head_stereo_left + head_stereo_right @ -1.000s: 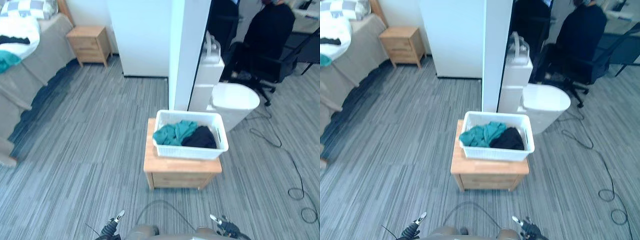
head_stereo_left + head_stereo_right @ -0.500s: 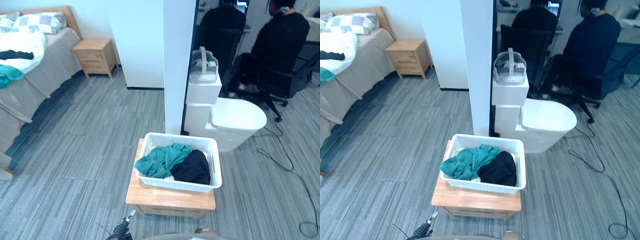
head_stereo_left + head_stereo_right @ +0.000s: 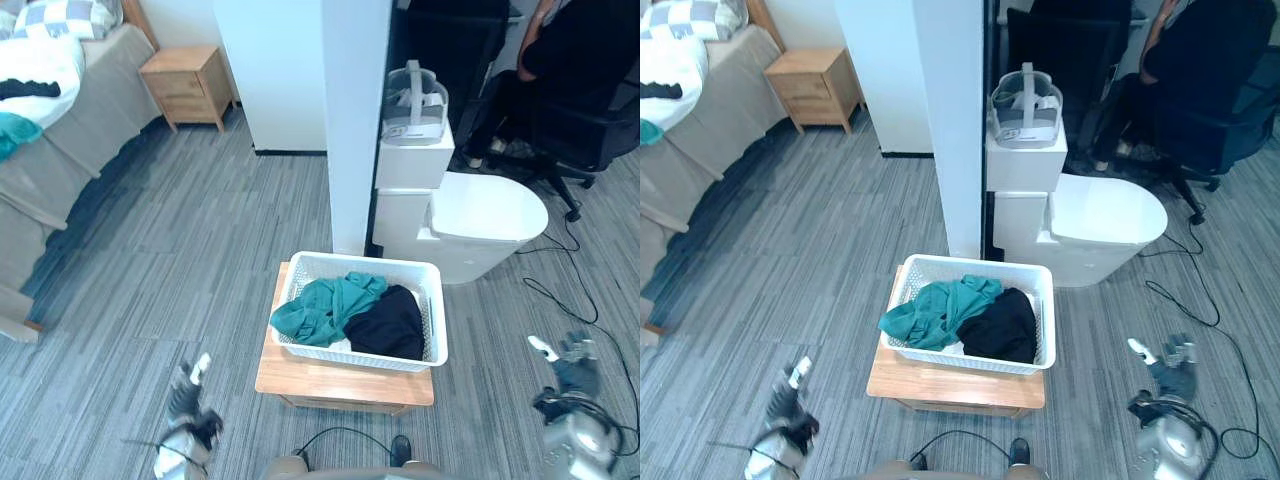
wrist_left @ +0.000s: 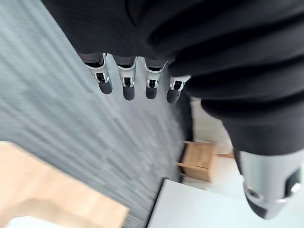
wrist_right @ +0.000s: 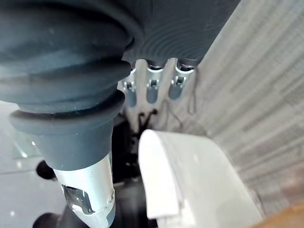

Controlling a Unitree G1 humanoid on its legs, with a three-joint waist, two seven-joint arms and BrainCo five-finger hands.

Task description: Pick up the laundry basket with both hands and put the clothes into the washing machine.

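Left eye view: the white laundry basket (image 3: 356, 263) sits squarely on a low wooden table (image 3: 345, 386), with a teal garment (image 3: 325, 305) and a black garment (image 3: 388, 322) lying loose inside it. The left hand (image 3: 190, 392) hangs low and well off the table's left side. The right hand (image 3: 571, 357) is well off to its right, and neither touches the basket. A white rounded appliance (image 3: 488, 208) stands just behind the table; whether it is the washing machine cannot be told. Right eye view: same layout, nothing further to note. Left wrist view: the fingers (image 4: 124, 85) are extended and spread, holding nothing, with floor and a corner of the table beyond them. Right wrist view: the fingers (image 5: 152, 88) are likewise straight and empty, with the appliance's white lid beyond. Assessment: the basket looks like thin perforated plastic, light and rigid but liable to flex, with a smooth rim that may slip. The load is soft, small and sits slightly left of centre. Hold is best taken at the two short end walls under the rim, both hands level, so nothing tips out.
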